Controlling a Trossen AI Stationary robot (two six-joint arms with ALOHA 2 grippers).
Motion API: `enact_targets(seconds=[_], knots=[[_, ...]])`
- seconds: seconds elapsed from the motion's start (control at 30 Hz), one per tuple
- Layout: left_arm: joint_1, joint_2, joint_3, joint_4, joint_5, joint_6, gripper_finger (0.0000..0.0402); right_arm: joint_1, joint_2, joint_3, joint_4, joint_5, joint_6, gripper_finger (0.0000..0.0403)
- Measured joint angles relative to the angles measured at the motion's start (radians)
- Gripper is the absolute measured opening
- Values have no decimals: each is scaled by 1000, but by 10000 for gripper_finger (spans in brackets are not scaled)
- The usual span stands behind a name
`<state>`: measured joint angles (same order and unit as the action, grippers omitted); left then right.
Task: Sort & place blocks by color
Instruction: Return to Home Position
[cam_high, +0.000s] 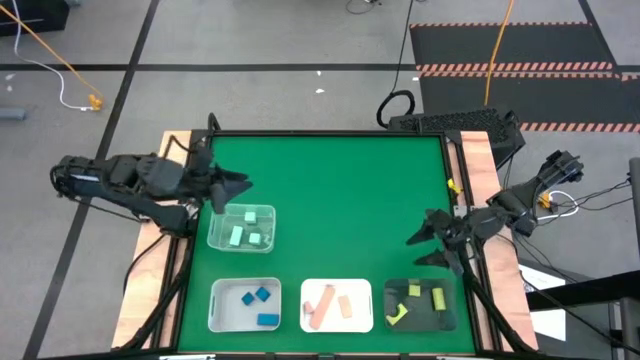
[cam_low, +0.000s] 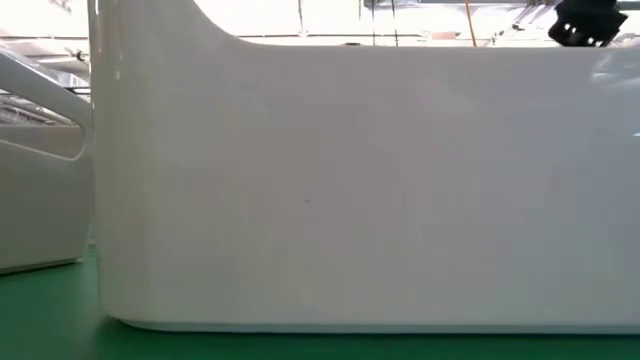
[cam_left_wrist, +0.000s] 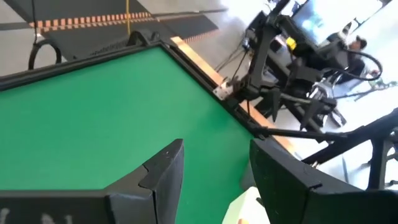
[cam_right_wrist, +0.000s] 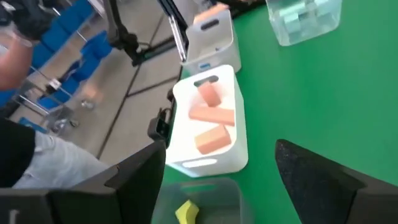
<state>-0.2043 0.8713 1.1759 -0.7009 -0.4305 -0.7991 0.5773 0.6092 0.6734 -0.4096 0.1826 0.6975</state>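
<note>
All the blocks lie in trays along the near and left sides of the table. Mint-teal blocks (cam_high: 243, 232) sit in a clear tray (cam_high: 266, 215). Blue blocks (cam_high: 260, 299) lie in a white tray (cam_high: 218, 305), and tan blocks (cam_high: 330, 303) (cam_right_wrist: 210, 118) in a second white tray (cam_high: 361, 289). Yellow-green blocks (cam_high: 420, 299) (cam_right_wrist: 186, 211) lie in a dark tray (cam_high: 395, 290). My left gripper (cam_high: 226, 192) (cam_left_wrist: 214, 180) hangs open by the clear tray's far left corner. My right gripper (cam_high: 420, 250) (cam_right_wrist: 217, 180) is open, just beyond the dark tray's far edge.
The low view is filled by a white tray's wall (cam_low: 350, 180). Bare green mat (cam_high: 340, 190) spreads across the middle and far part of the table. Wooden strips (cam_high: 480, 170) and cables run along the right edge. A person (cam_right_wrist: 15, 56) shows beyond the near edge in the right wrist view.
</note>
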Motion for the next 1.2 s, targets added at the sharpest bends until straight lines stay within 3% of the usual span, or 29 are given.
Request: enact_targets(seconds=[0.2,0.4,0.57,0.73,1.03,1.2], knots=[[-96,-34,0,-49,-119,-76,184,-31,-113,-147,129,1,-18,290],[-158,-20,0,-50,-193,-113,184,-41,-197,-375,415,-30,35,290],[-171,14,0,-50,-209,-125,184,-41,-210,-540,716,-52,14,290],[-171,68,0,-50,-209,-137,184,-55,-209,-638,879,-49,12,290],[-171,191,0,-47,-237,-190,184,-111,-207,-654,870,-47,-60,290],[-170,286,-1,-16,-235,-217,184,-126,-205,-655,846,27,-63,290]])
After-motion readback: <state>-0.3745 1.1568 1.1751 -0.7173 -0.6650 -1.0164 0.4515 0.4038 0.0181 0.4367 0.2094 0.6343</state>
